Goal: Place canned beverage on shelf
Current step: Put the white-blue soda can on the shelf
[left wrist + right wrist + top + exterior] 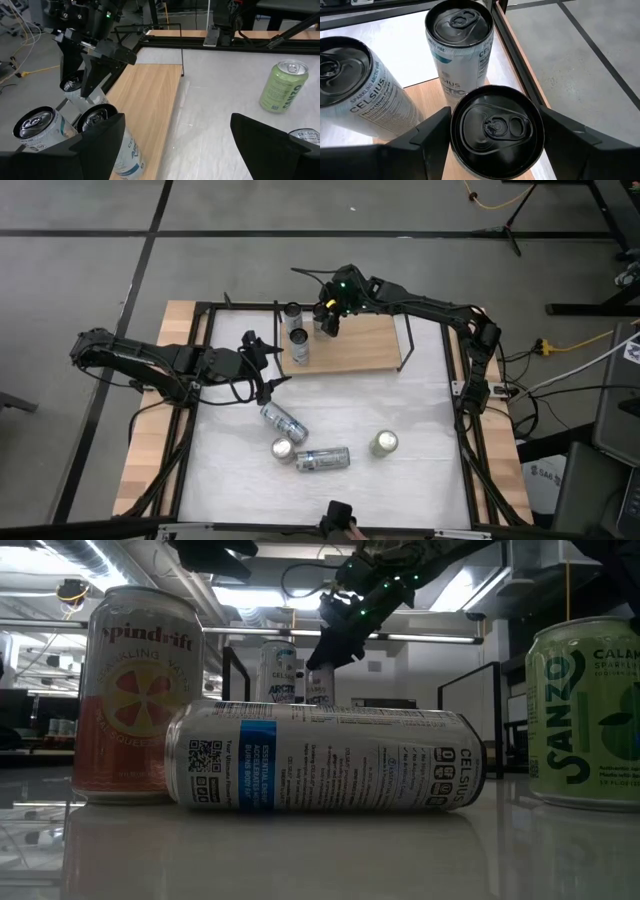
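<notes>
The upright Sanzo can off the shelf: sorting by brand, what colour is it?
Light green, with dark green lettering, on the Sanzo can; the low view shows it best.

We take this for a robotics lab or workshop: the white table (pixel 400 415) sits in a black metal frame (pixel 455 360) on a bare grey concrete floor (pixel 90 270) crossed by dark lines, with a yellow cable (pixel 490 198) at the upper right of the high view, and in the low view ceiling strip lights (pixel 240 592) and exposed ducts (pixel 40 610) at the upper left
</notes>
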Available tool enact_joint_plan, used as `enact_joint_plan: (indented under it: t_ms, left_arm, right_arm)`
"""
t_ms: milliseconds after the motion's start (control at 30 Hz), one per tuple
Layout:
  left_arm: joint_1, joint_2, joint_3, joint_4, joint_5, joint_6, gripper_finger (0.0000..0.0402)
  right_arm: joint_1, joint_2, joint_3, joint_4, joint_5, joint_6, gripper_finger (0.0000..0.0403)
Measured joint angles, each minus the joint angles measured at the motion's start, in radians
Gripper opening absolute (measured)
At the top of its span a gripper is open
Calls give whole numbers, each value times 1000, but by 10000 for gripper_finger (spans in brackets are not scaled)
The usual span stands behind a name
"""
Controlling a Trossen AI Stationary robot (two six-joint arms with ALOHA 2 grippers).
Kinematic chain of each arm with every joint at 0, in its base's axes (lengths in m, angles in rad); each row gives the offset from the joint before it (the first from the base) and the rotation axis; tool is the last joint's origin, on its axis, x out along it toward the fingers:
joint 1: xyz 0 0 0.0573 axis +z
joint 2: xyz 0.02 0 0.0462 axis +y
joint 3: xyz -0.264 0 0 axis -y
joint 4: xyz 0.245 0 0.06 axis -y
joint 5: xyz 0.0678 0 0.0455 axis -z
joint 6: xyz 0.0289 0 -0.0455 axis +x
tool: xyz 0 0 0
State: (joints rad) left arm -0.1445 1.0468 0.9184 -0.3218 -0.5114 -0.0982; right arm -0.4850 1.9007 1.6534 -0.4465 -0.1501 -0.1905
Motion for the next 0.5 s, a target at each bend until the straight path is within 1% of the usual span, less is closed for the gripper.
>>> enact_joint_plan:
  t_ms: [500]
  left_arm:
    - [0, 0, 0, 0, 0, 0, 354]
  right_arm:
    - [0, 0, 0, 3, 0, -34, 262]
